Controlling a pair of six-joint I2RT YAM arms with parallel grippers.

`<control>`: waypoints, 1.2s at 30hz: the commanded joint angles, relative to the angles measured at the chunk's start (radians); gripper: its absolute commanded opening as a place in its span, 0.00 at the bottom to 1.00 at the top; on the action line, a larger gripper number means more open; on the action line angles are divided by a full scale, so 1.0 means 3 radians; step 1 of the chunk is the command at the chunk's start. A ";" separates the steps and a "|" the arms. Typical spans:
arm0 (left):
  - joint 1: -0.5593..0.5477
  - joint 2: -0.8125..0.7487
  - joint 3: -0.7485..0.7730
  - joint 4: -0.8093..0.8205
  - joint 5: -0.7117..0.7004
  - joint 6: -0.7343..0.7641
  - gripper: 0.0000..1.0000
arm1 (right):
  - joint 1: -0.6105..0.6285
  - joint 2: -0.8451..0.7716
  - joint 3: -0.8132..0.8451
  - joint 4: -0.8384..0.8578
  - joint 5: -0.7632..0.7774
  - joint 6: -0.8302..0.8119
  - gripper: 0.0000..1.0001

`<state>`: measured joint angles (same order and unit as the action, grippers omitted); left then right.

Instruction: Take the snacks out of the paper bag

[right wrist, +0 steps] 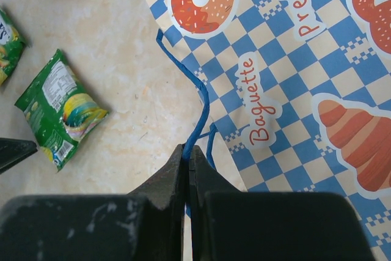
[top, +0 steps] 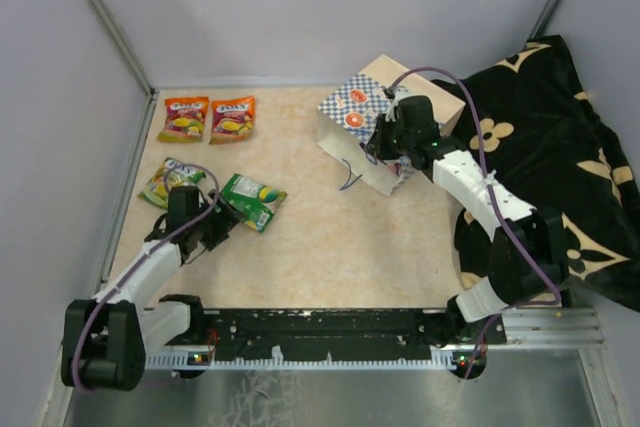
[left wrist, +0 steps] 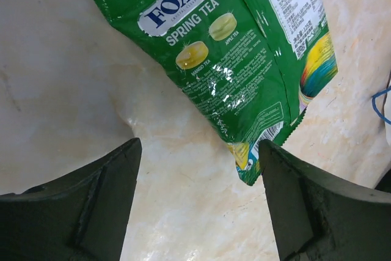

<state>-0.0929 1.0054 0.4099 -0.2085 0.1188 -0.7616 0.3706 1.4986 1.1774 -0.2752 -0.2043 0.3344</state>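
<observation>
The paper bag [top: 352, 110], blue-white checked with pastry pictures, lies tipped on the table at the back right; it fills the right part of the right wrist view [right wrist: 305, 59]. My right gripper [right wrist: 188, 151] is shut on its thin blue cord handle [right wrist: 199, 114], over the bag's near side [top: 385, 155]. A green snack packet [top: 253, 199] lies on the table just ahead of my left gripper [top: 213, 227], which is open and empty [left wrist: 198, 148], with the packet's corner [left wrist: 238, 59] beside its right finger. Two orange packets [top: 184, 118] [top: 232, 118] and a pale green one [top: 168, 182] lie at the left.
A black cloth with gold flower marks [top: 560, 147] covers the right side. The bag is plain brown at the back. Grey walls close the left, back and right. The beige tabletop [top: 330, 237] lies between the arms.
</observation>
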 commanded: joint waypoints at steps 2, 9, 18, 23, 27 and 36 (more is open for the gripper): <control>0.0060 0.0258 -0.0053 0.0623 0.0359 -0.0128 0.81 | -0.0003 -0.0148 -0.0013 0.0112 0.0010 -0.0041 0.00; 0.0076 0.0605 -0.0151 0.0876 0.0320 -0.0205 0.71 | -0.0003 -0.0070 -0.0022 0.0145 -0.0035 -0.0052 0.00; 0.0110 0.0381 0.0498 0.0172 -0.0047 0.0029 0.01 | -0.0003 -0.0061 -0.0041 0.0176 -0.0098 -0.0072 0.00; 0.0101 0.0159 0.1325 -0.0655 -0.0566 0.0844 0.00 | -0.0003 -0.0041 -0.0095 0.0250 -0.0127 -0.0043 0.00; 0.0105 0.0179 0.1790 -0.1102 -0.0947 0.1510 0.00 | -0.0003 0.0028 -0.0094 0.0305 -0.0188 0.0005 0.00; -0.0715 0.1035 0.2040 -0.1581 -0.2829 0.1873 0.00 | -0.0003 0.0078 -0.0122 0.0397 -0.0319 0.0089 0.00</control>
<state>-0.1463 1.1839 1.0115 -0.5636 -0.3744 -0.2771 0.3706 1.5200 1.1385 -0.2142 -0.2718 0.3458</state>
